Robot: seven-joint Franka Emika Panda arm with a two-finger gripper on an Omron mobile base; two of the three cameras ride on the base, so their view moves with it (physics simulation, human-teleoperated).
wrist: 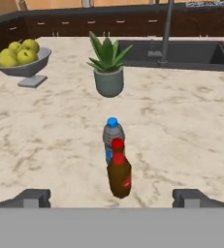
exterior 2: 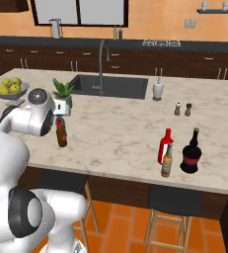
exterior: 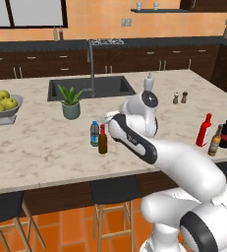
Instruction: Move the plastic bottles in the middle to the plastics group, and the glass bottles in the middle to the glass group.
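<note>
My gripper (wrist: 111,197) sits at bottom centre of the hand view, fingers wide apart, holding nothing. At centre frame stands the red-topped amber bottle (wrist: 119,170), upright, the water bottle (wrist: 112,136) directly behind it and partly blocked. A potted plant (wrist: 108,68) stands beyond; a fruit bowl (wrist: 22,63) sits upper left.

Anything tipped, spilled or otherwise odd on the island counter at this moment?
Nothing stands out. The water bottle and the amber bottle with the red top stand upright, close together, mid-counter. The far-right group, red bottle, dark bottle and small amber bottle, is upright too. No spills.
</note>
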